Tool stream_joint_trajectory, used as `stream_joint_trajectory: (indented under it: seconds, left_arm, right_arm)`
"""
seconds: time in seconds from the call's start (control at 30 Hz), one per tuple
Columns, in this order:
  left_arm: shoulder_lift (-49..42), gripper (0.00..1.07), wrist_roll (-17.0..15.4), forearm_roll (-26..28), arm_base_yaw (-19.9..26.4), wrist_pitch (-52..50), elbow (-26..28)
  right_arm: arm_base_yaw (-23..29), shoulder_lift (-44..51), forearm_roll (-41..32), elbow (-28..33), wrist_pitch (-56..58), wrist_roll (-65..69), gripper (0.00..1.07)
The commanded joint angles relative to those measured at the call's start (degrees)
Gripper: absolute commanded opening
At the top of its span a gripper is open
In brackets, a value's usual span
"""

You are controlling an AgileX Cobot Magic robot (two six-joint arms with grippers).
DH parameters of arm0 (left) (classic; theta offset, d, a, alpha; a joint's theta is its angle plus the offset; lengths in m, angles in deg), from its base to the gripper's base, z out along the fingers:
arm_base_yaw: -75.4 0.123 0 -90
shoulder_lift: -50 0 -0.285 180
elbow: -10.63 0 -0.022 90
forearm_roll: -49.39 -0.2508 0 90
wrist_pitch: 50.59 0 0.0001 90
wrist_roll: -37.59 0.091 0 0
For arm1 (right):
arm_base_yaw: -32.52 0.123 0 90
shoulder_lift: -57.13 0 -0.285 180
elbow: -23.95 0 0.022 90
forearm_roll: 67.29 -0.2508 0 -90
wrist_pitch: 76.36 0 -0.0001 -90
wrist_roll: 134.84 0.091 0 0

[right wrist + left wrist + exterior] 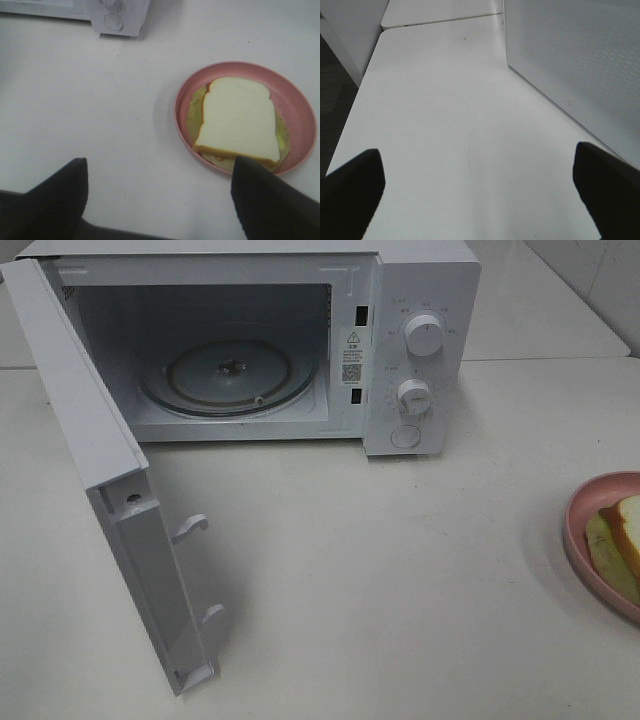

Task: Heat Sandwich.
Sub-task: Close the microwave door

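One sandwich (pixel 239 125) lies on one pink plate (pixel 295 105); one microwave (pixel 420 350), door (pixel 100 480) open, shows two knobs (pixel 424 335). Both grippers (pixel 477 192) (pixel 160 200) are spread, holding nothing.

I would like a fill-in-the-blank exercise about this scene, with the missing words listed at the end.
1. The microwave door stands ____.
2. The sandwich lies on a plate of ____ colour.
3. On the glass turntable inside the microwave there is ____.
4. The right claw is open and holds ____.

Missing words: open; pink; nothing; nothing
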Motion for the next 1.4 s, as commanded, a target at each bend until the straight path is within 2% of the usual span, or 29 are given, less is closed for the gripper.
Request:
stream_joint_trajectory:
  seconds: [0.03, 0.2, 1.4]
  left_arm:
    - [-1.5, 0.98, -0.4, -0.2, -0.2, -0.4, -0.2]
    - [-1.5, 0.98, -0.4, -0.2, -0.2, -0.4, -0.2]
    - [-1.3, 0.98, -0.4, -0.1, -0.2, -0.5, -0.2]
  right_arm:
    - [-1.5, 2.4, 0.0, 0.1, -0.7, 0.5, 0.76]
    - [-4.2, 6.1, 0.0, 0.1, -0.7, 0.5, 0.76]
    - [-4.1, 6.1, -0.2, 0.1, -0.7, 0.7, 0.76]
